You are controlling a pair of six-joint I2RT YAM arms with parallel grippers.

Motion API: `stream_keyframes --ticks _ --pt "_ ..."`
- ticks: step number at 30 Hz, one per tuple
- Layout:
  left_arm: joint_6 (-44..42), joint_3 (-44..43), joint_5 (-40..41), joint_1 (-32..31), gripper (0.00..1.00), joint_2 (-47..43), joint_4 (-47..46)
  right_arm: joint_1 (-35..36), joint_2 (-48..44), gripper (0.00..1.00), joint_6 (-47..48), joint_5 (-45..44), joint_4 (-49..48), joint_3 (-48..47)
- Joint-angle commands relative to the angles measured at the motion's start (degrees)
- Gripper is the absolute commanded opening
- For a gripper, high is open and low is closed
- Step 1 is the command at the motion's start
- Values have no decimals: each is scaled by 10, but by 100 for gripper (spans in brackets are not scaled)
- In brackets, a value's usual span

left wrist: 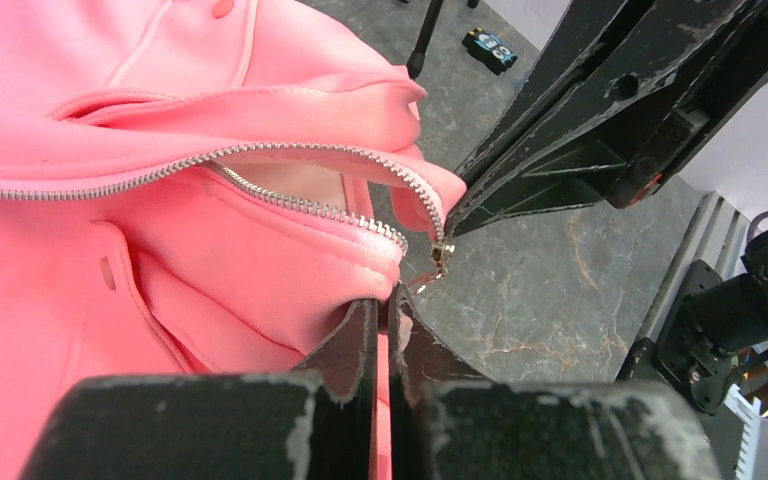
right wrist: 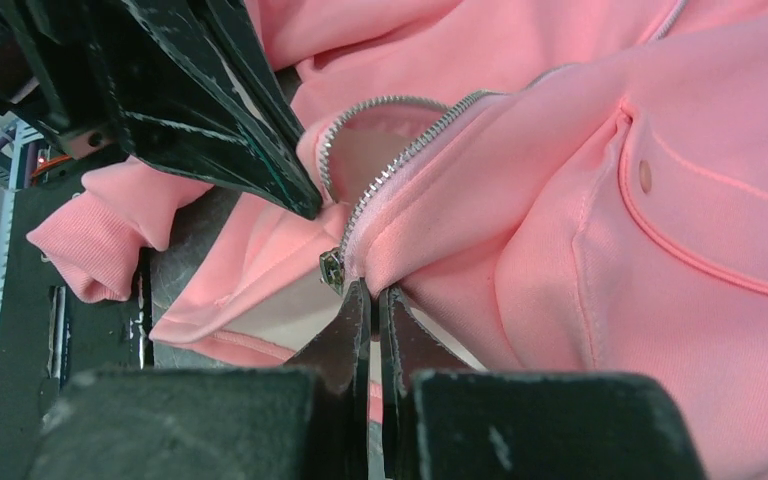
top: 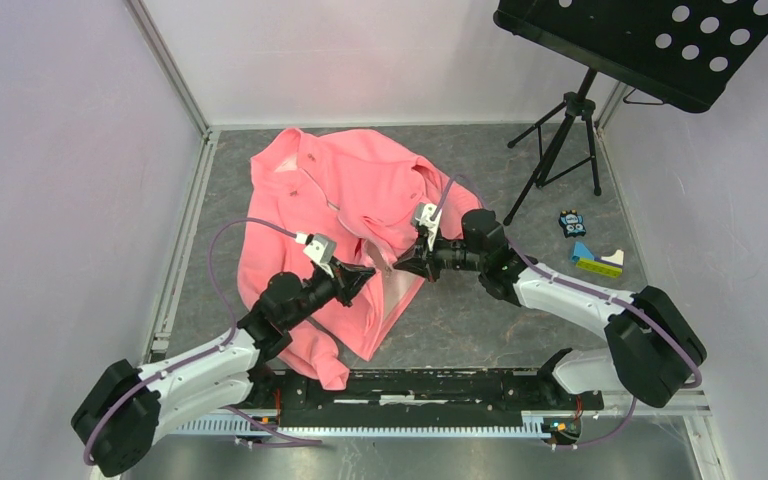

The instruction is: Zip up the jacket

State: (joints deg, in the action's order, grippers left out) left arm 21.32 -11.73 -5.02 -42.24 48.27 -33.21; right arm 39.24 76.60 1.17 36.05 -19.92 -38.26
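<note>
The coral-pink jacket (top: pixel 350 190) lies crumpled on the grey table, its front open. My left gripper (top: pixel 365 277) is shut on the jacket's lower front edge (left wrist: pixel 360 260), just below one row of zipper teeth (left wrist: pixel 290 203). My right gripper (top: pixel 407 264) faces it, shut on the other front edge (right wrist: pixel 410 250) beside the metal zipper slider (right wrist: pixel 332 268). The slider also shows in the left wrist view (left wrist: pixel 441 252), hanging at the end of the other row of teeth. The two grippers' tips are almost touching. A flapped pocket with a snap (right wrist: pixel 644 176) shows on the right panel.
A black music stand (top: pixel 650 40) on a tripod (top: pixel 560 140) stands at the back right. A small toy (top: pixel 572 222) and a blue and yellow block (top: pixel 597 262) lie at the right. The arms' base rail (top: pixel 410 385) runs along the near edge.
</note>
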Motion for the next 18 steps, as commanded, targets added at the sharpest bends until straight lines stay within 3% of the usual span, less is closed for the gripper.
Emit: stream_keyframes --ticks 1,18 --pt "-44 13 -3 0 2 19 -116 0 -18 0 -30 38 -61 1" --pt "-9 17 -51 0 2 44 -152 0 4 0 -82 16 -119 17"
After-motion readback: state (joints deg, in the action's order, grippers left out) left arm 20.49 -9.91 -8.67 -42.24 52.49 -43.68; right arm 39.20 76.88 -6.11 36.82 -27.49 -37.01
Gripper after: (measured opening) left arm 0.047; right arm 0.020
